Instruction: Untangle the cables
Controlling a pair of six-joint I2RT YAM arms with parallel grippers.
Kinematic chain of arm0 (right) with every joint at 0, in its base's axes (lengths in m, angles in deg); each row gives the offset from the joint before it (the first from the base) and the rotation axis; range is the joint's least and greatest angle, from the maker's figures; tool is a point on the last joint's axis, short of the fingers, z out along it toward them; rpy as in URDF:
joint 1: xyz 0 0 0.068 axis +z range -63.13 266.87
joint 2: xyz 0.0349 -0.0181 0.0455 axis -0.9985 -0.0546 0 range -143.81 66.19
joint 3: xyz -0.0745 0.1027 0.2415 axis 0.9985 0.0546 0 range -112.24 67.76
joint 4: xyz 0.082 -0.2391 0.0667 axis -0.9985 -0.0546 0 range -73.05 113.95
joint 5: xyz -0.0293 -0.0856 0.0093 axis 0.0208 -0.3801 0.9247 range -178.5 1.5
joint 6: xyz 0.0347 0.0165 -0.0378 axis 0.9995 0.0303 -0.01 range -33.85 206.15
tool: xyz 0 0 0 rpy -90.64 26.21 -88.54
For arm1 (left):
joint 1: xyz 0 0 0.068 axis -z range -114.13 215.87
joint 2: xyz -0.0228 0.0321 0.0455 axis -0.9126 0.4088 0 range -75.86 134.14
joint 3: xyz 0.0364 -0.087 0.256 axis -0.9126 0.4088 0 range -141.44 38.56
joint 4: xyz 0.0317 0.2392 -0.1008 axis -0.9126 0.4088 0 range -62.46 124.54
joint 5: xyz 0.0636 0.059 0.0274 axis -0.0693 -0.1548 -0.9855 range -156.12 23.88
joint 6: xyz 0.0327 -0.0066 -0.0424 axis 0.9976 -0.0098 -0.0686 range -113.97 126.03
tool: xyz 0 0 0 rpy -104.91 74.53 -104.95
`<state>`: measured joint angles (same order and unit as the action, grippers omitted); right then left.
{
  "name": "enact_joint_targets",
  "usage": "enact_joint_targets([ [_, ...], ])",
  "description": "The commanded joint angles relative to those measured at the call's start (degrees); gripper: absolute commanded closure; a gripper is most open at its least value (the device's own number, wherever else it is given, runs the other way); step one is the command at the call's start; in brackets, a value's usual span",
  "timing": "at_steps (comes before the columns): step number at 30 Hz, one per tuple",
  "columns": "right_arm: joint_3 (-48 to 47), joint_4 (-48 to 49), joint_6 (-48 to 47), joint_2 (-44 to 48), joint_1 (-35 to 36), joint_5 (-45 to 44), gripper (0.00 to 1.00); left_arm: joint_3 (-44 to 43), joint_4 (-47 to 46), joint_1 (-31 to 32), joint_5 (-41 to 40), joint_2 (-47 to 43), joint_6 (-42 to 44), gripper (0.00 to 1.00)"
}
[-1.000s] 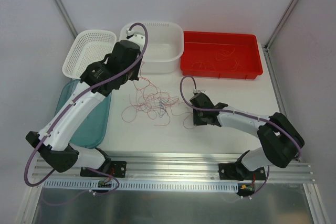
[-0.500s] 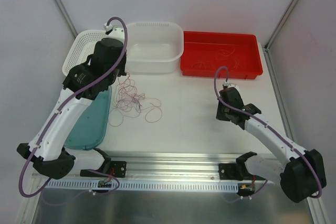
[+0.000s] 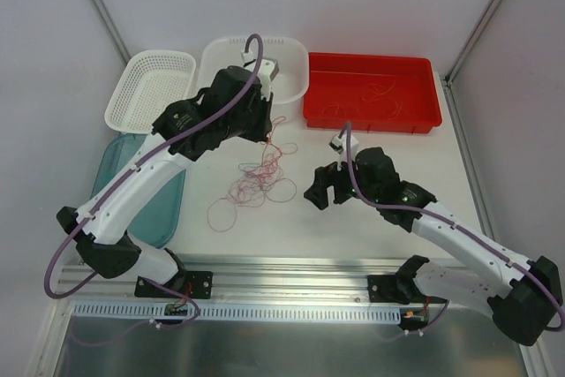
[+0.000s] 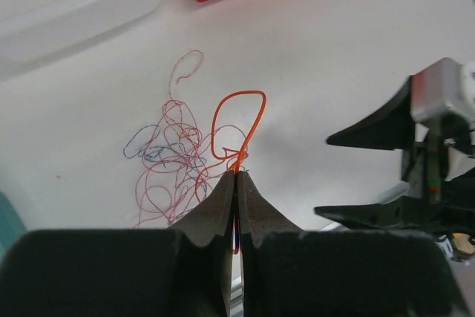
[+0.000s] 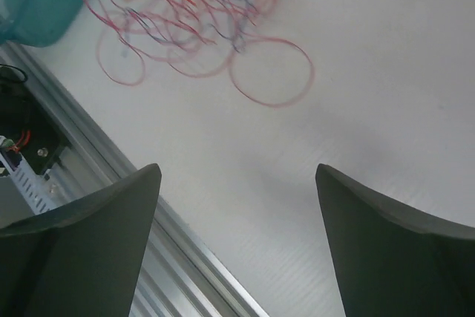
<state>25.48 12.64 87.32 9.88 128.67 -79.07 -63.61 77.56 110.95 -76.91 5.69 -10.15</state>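
Note:
The cables [image 3: 260, 178] are thin red-orange and pinkish wires in a loose curly tangle on the white table, mid-left. My left gripper [image 3: 269, 128] hangs high above the tangle's far end. In the left wrist view it [image 4: 237, 174] is shut on a bright orange cable [image 4: 239, 120], whose loop rises from the tips. The rest of the tangle [image 4: 174, 157] trails to the left. My right gripper [image 3: 322, 187] stands open right of the tangle, holding nothing. Its wrist view shows the jaws [image 5: 237, 172] wide apart over bare table, with the cables [image 5: 215, 27] ahead.
A red tray [image 3: 428, 116] at the back right holds a few loose cables [image 3: 375, 94]. A white tub [image 3: 296, 86] and a white mesh basket [image 3: 150, 86] stand at the back. A teal tray [image 3: 168, 209] lies left. The aluminium rail [image 3: 291, 271] runs along the near edge.
My left arm swung right from the mesh basket, dragging the tangle toward the table's middle. My right gripper opened and rose.

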Motion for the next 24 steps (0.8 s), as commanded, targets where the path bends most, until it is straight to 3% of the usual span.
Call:
enact_joint_targets([
  [1,-4.12,10.69,-4.07,-2.65,2.58,3.93,0.09,-5.67,-1.42,2.73,3.23,0.27,-3.41,1.00],
  [8,-6.76,16.58,-5.74,-8.80,4.52,3.93,0.09,-8.13,-1.59,4.40,5.95,0.09,-4.64,1.00],
  [14,-8.96,15.18,-8.90,-10.92,4.43,-1.78,0.11,-6.90,-1.50,4.75,6.48,-1.84,-4.73,1.00],
  [19,-9.22,15.09,-9.17,-12.50,4.43,0.14,0.24,-5.67,-1.59,4.75,6.66,-2.55,-4.91,1.00],
  [22,-8.44,15.44,-8.64,-12.86,4.43,1.46,0.37,-5.41,-1.50,4.75,5.69,-2.72,-5.00,1.00],
  [24,-7.82,15.88,-8.12,-12.59,4.43,1.64,0.52,-4.88,-1.50,4.75,4.21,-3.16,-5.00,1.00],
])
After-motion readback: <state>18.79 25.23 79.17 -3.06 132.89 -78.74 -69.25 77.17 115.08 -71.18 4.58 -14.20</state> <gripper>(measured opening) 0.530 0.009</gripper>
